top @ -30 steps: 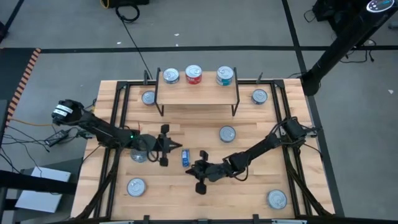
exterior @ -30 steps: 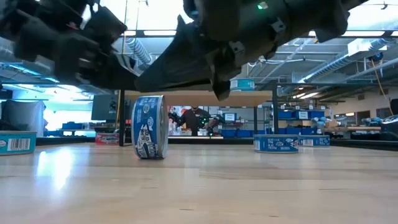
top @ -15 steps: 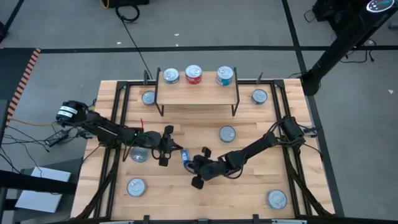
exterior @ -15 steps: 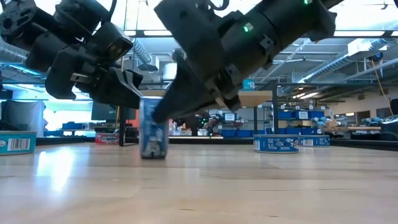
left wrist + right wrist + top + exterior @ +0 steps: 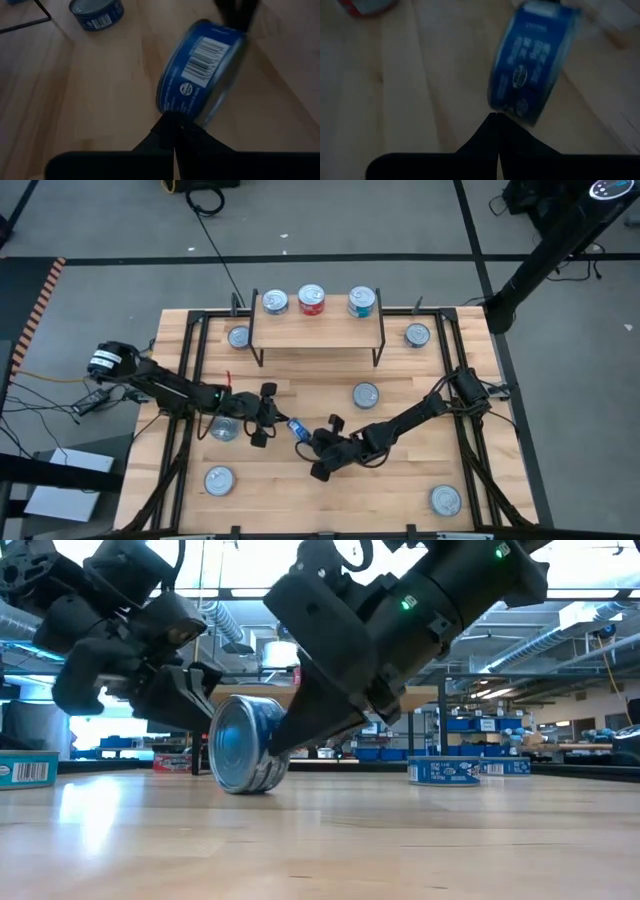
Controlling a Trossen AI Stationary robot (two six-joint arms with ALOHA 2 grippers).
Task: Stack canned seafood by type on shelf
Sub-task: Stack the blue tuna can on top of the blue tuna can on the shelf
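- Since a second ago, we're seeing both arms closing in on the blue tin (image 5: 297,426) from opposite sides; it was standing on its edge between them, and now it's tipping over, with its shiny face turning toward the low camera.
- We're looking at the left pincer (image 5: 266,413) sitting just left of that tin, near the middle of the desk (image 5: 400,480). Its fingers are pressed fully together and aren't gripping anything; the tip is just nudging against the tin's blue label.
- Same story for the right pincer (image 5: 318,445): fingers closed tight, holding nothing, tip poking at the tin from the other side.
- In the low view the tin (image 5: 245,743) is leaning on its rim, wedged between the two dark pincers.
- We're counting three tins lined up on the shelf (image 5: 318,330) at the far side of the desk: a blue one (image 5: 275,302), a red one (image 5: 312,299) and a teal one (image 5: 362,301).
- Loose tins are lying flat around the desk: one beside the shelf's left legs (image 5: 239,337), one off to its right (image 5: 417,335), one in front of the shelf (image 5: 366,394), one under the left arm (image 5: 224,428), and one in each near corner (image 5: 219,480) (image 5: 445,500).
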